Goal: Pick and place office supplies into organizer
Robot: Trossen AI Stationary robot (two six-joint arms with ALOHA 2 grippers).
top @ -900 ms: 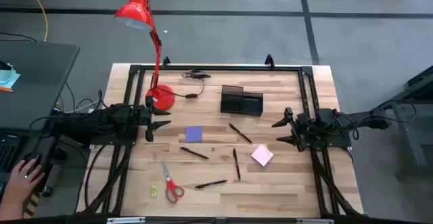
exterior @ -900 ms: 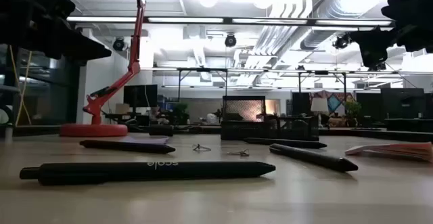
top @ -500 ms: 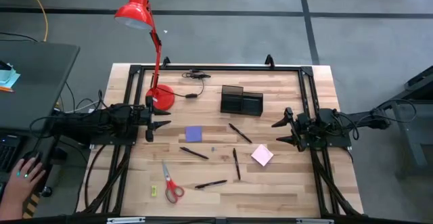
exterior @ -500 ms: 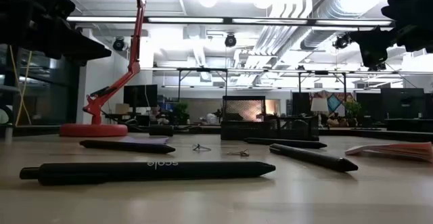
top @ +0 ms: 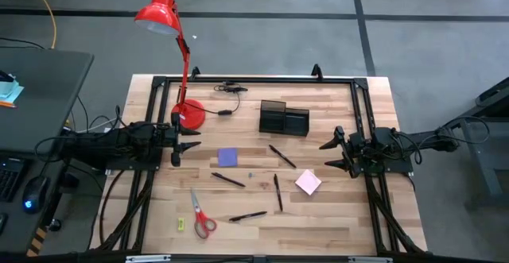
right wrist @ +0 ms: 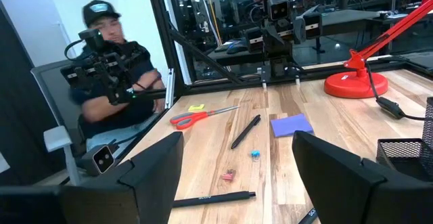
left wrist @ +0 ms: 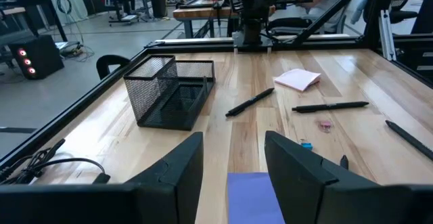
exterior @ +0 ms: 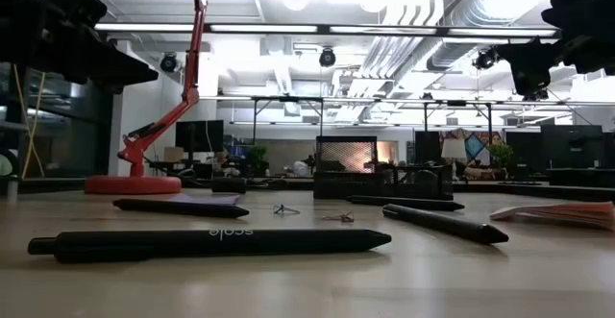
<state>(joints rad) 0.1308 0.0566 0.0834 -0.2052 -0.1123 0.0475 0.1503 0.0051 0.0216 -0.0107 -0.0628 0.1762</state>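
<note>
Black mesh organizer (top: 283, 118) sits at the far middle of the wood surface (top: 334, 215), nothing in it that we see. Left end effector (top: 176, 142) and right end effector (top: 330, 153) hover at opposite edges, fingers apart, both empty. Purple note pad (top: 227, 157), pink note pad (top: 308, 182), red-handled scissors (top: 200, 216) and four pens lie loose on the surface.

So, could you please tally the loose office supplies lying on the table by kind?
Black pens: 4
Red-handled scissors: 1
Note pads, purple and pink: 2
Yellow-green piece: 1
Tiny pieces, blue and pink: 2
Total: 10
</note>
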